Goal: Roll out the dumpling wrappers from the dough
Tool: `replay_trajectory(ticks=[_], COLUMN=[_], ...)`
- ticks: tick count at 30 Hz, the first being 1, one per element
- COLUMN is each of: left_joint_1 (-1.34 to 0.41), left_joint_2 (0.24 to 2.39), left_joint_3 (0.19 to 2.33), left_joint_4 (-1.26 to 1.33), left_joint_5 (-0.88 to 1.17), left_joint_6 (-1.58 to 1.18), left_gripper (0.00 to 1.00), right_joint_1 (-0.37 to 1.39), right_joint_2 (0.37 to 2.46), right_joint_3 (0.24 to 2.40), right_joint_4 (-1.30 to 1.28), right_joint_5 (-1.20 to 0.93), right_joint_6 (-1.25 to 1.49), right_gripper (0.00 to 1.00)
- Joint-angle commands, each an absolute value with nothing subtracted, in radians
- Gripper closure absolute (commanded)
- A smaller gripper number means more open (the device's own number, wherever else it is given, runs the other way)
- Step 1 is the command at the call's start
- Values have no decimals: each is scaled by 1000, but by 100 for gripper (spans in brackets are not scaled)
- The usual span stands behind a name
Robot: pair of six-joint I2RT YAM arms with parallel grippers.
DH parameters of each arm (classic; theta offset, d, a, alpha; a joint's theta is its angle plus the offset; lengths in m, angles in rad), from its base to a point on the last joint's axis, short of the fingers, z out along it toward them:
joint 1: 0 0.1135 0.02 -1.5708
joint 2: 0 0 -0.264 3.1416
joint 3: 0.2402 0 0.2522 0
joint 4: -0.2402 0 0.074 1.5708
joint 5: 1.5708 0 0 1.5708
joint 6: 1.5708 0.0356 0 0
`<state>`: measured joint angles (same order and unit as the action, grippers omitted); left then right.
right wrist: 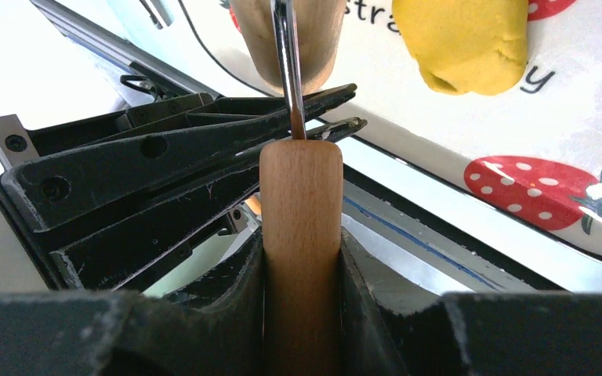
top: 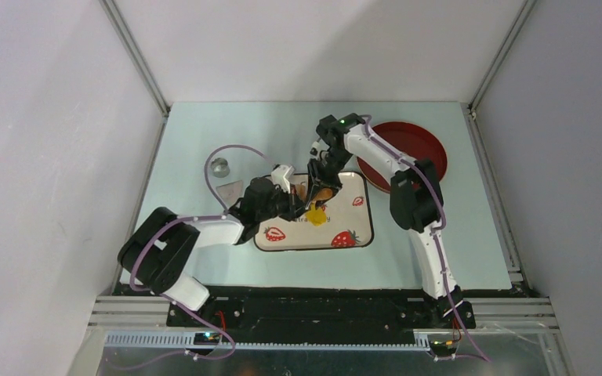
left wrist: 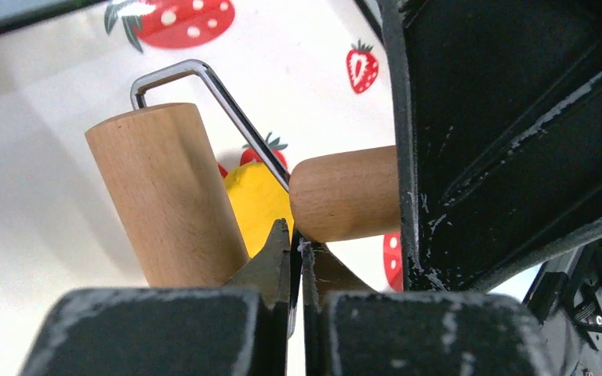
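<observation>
The dough (top: 316, 215) is a bright yellow lump lying on the strawberry-print tray (top: 306, 237); it also shows as dough (left wrist: 257, 202) and dough (right wrist: 464, 41) in the wrist views. A small roller stands over it, with a wooden drum (left wrist: 165, 196), a bent metal rod (left wrist: 227, 102) and a wooden handle (right wrist: 301, 204). My right gripper (right wrist: 301, 244) is shut on the handle. My left gripper (left wrist: 296, 235) is shut on the rod just below the handle's end. The drum sits beside the dough; whether they touch I cannot tell. No dumpling wrappers are in view.
A small metal ring cutter (top: 219, 166) and a pale flat piece (top: 230, 189) lie on the table left of the tray. A dark red plate (top: 407, 153) sits at the back right, under the right arm. White walls close in the table.
</observation>
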<state>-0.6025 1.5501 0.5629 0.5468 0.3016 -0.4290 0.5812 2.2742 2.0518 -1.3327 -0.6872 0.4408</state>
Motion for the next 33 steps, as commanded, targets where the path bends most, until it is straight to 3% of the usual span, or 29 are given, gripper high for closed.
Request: replay_trajectory(ticks=[1, 11, 33], left_joint_1=[-648, -728, -755], left_joint_2=[1473, 1569, 1733], left_joint_3=[657, 736, 770], left_joint_4=[616, 600, 601], left_joint_5=[377, 390, 464], left_joint_6=[-503, -516, -526], left_gripper=[100, 100, 100], right_joint_1=[593, 547, 520], right_joint_2=[2145, 2052, 2077], right_joint_3=[2060, 1838, 1643], right_joint_4=[-1117, -1110, -1051], right_joint_5=[-667, -658, -671], right_joint_6=[473, 454, 471], right_gripper=[100, 100, 100])
